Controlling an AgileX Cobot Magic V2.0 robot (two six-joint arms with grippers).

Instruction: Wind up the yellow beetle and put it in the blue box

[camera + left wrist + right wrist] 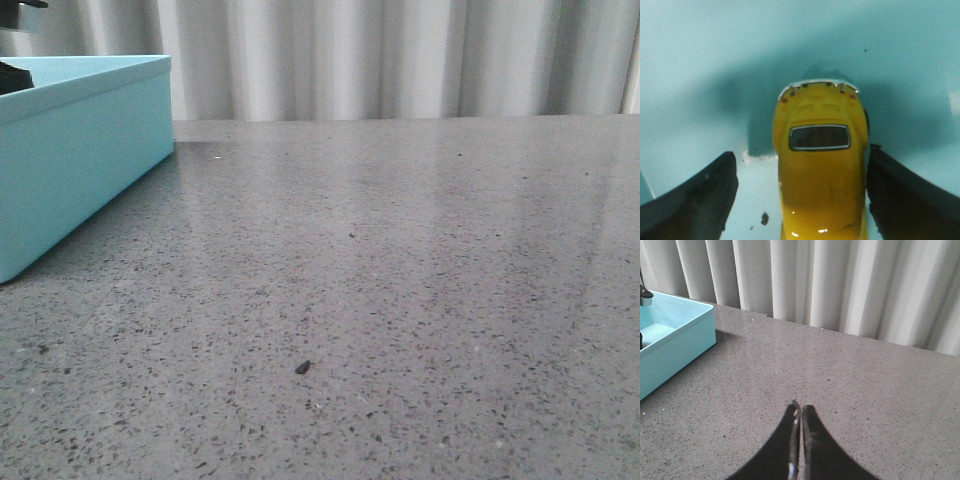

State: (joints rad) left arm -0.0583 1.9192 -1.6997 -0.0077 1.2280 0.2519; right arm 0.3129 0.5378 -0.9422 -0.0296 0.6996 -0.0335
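Note:
The yellow beetle (820,185) rests on the floor of the blue box (700,60), its chrome bumper pointing away from the wrist. My left gripper (801,151) is open around the car. One finger (900,195) is next to the car's side; the other finger (695,200) stands well apart from it. The blue box stands at the far left of the table in the front view (80,150) and the right wrist view (670,345). My right gripper (801,407) is shut and empty above the bare table, to the right of the box.
The grey speckled table (400,250) runs back to a white pleated curtain (400,60). A small dark speck (303,367) lies on the table near the front. A dark part of the left arm (12,75) shows over the box rim.

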